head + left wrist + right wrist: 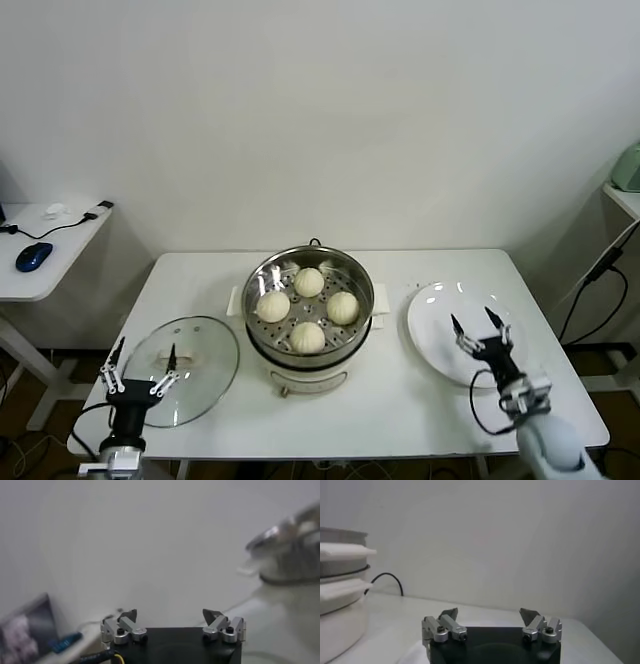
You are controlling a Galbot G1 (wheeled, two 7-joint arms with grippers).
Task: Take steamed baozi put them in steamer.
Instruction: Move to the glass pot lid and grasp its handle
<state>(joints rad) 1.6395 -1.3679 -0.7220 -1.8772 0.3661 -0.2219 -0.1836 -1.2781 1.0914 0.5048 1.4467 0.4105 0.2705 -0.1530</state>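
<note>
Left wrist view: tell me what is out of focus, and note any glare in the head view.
Left wrist view: the steamer is blurred and the left gripper fingers sharper. Head view: glare on the glass lid and on the white plate.

Steamer: round, shiny stainless-steel pot with white side handles, standing upright and uncovered at the middle of the white bench. Perforated inner tray visible. Four steamed baozi rest on that tray: pleated, cream-white, dome-shaped buns, set in a diamond, one at the far side, one near the front rim, one to each side. All sit apart from one another, none stacked.
</note>
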